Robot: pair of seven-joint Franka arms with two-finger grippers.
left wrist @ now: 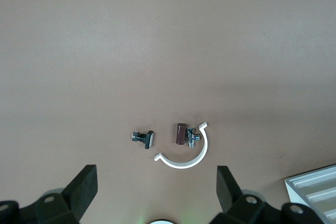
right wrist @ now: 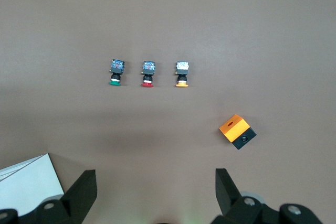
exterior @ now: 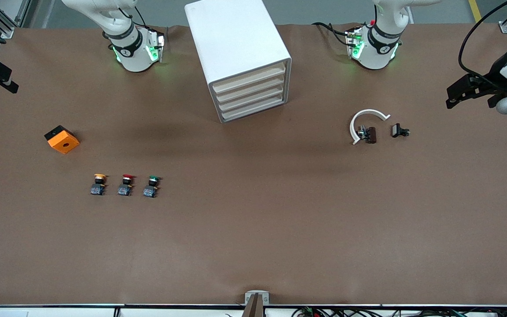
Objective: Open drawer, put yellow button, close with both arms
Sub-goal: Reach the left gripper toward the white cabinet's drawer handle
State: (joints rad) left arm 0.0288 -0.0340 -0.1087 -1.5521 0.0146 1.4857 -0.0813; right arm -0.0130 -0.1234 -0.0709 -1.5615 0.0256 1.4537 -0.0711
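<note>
Drawer (exterior: pixel 248 77) seen shut, topmost in cabinet (exterior: pixel 236 48). Yellow button (exterior: pixel 98 184) left on desk (exterior: pixel 253 237), at 9 o'clock of red-capped switch (exterior: pixel 125 185). Left gripper (left wrist: pixel 155 192) and right gripper (right wrist: pixel 155 192) held aloft, fingers apart, presumably waiting.

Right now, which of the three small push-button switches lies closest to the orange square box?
The yellow-capped push-button switch, at the row's end toward the orange square box; the red-capped switch and green-capped switch lie farther along.

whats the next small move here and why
Probably the left gripper should move toward the drawer, the top one in the cabinet. All four drawers look closed, the yellow button sits untouched on the table, and both grippers, the right gripper included, are open, holding nothing.
</note>
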